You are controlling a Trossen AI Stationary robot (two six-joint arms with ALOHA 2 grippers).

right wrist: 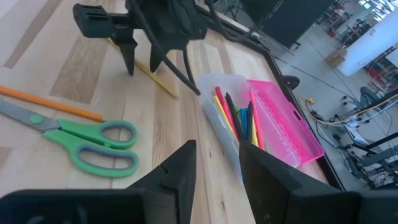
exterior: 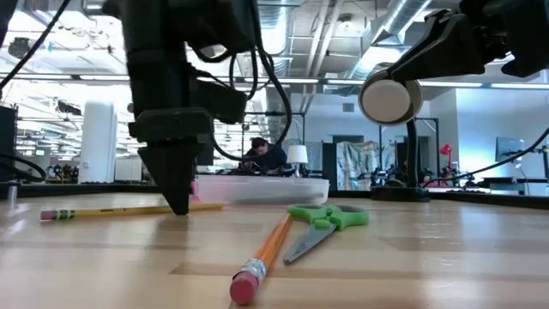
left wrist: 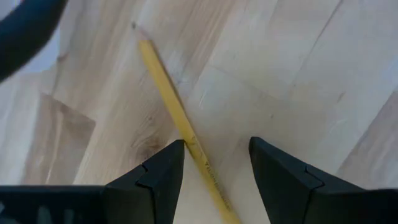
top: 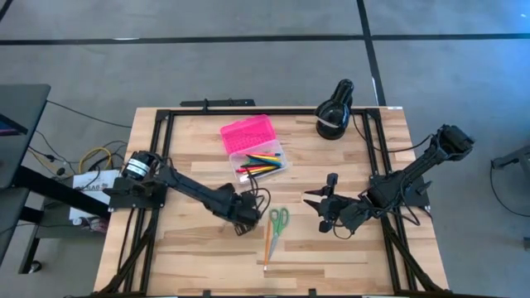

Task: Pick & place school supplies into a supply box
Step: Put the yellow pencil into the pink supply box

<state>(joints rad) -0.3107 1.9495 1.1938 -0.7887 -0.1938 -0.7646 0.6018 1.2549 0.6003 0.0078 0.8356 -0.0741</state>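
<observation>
A yellow pencil lies flat on the wooden table, and my left gripper points down over it, open, one finger on each side. The low view shows the fingertips down at table height. Toward the right lie green-handled scissors and an orange pencil. The supply box stands open behind them: its pink lid is folded back and its clear base holds several pens. My right gripper hovers open to the right of the scissors, with nothing between its fingers. My left gripper comes from above with its fingers across the yellow pencil, toward its pointed end. One finger stands right against the pencil's side; whether it touches, I cannot tell. The pencil lies flat on the table.
A black rounded object with a white band sits at the table's far right. Black frame rails run along the table's edges. Bare wood lies between the scissors and the near edge.
</observation>
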